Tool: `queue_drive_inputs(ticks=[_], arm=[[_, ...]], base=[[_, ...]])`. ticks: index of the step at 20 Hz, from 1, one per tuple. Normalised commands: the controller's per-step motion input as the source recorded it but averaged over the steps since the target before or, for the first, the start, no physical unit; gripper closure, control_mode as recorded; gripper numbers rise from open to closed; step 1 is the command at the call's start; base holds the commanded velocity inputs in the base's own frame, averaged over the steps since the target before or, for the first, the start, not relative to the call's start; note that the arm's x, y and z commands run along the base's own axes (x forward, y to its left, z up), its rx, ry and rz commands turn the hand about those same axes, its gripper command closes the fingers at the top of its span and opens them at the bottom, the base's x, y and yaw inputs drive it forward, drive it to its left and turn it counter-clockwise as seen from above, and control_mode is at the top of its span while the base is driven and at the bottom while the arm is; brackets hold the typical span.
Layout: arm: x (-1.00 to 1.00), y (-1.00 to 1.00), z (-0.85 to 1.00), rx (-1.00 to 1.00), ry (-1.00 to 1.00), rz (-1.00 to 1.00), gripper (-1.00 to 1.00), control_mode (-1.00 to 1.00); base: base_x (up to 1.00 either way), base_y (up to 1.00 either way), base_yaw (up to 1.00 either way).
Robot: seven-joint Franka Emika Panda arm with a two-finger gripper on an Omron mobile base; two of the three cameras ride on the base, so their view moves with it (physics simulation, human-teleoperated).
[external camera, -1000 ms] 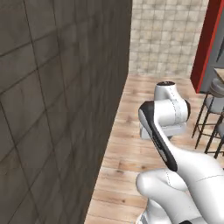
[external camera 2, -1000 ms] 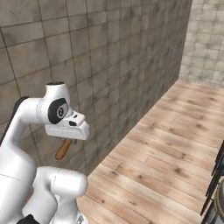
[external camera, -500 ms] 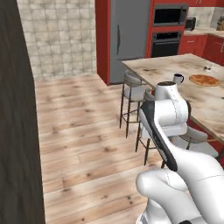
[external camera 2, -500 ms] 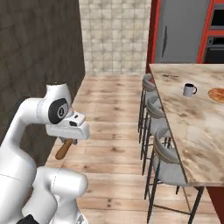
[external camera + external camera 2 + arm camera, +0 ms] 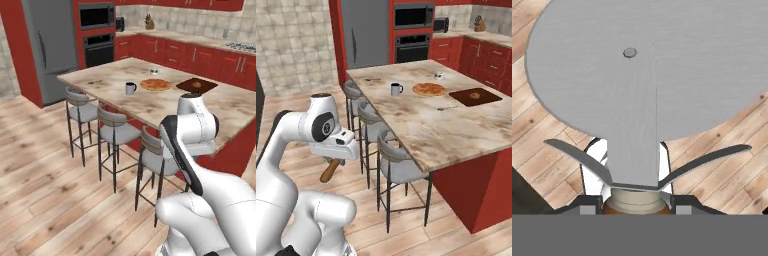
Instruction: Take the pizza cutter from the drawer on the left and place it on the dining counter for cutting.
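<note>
Base just swung round from the wall, so the dining counter [image 5: 456,125] is in view now but still out of reach, w/ fingers clamped on the pizza cutter [image 5: 642,85], not yet rdy to place.

big stone island top [image 5: 436,125]: beige-brown, marbled
round flat pizza [image 5: 429,89]: orange
small mug [image 5: 396,89]: grey
padded stools [image 5: 119,132]: grey
kitchen cabinets [image 5: 172,52]: red
wood plank floor [image 5: 45,190]: light brown
cutter's round wheel [image 5: 647,65]: plain grey
cutter's handle [image 5: 330,170]: brown
</note>
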Motion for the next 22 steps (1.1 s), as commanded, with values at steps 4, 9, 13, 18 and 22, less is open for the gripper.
queue_drive_inputs(ticks=[4,9,13,18,22], arm=[[0.00,0.00,0.00,0.00,0.00,0.00,1.00,1.00],[0.00,0.00,0.00,0.00,0.00,0.00,1.00,1.00],[0.00,0.00,0.00,0.00,0.00,0.00,1.00,1.00],[0.00,0.00,0.00,0.00,0.00,0.00,1.00,1.00],[0.00,0.00,0.00,0.00,0.00,0.00,1.00,1.00]], base=[[0.34,0.49,-0.56],[0.49,0.94,-0.40],[0.23,0.32,-0.26],[0.25,0.64,-0.33],[0.33,1.00,-0.41]])
